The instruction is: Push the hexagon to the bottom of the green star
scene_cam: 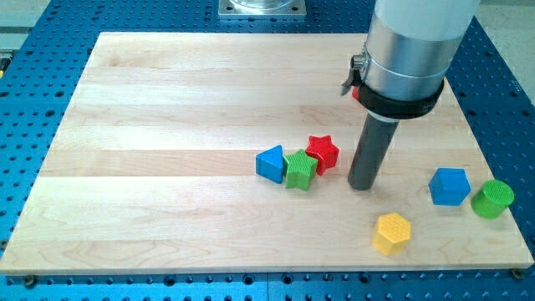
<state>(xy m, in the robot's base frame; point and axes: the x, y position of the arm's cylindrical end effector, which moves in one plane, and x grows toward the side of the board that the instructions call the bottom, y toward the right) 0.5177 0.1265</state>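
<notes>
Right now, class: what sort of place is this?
Probably a robotics lab bench: a wooden board on a blue perforated table, my tip beside small blocks such as the yellow hexagon and green star.

No readable text, label, brand, number or sign anywhere: none on blocks, wooden board, rod or blue perforated table.

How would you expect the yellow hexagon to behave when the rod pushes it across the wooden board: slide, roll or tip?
The yellow hexagon lies flat and squat, so it will probably slide, not roll or tip. An off-centre push on its flat sides may turn it. My tip stands apart from it, toward the view's top, beside the red star and near the green star.
</notes>
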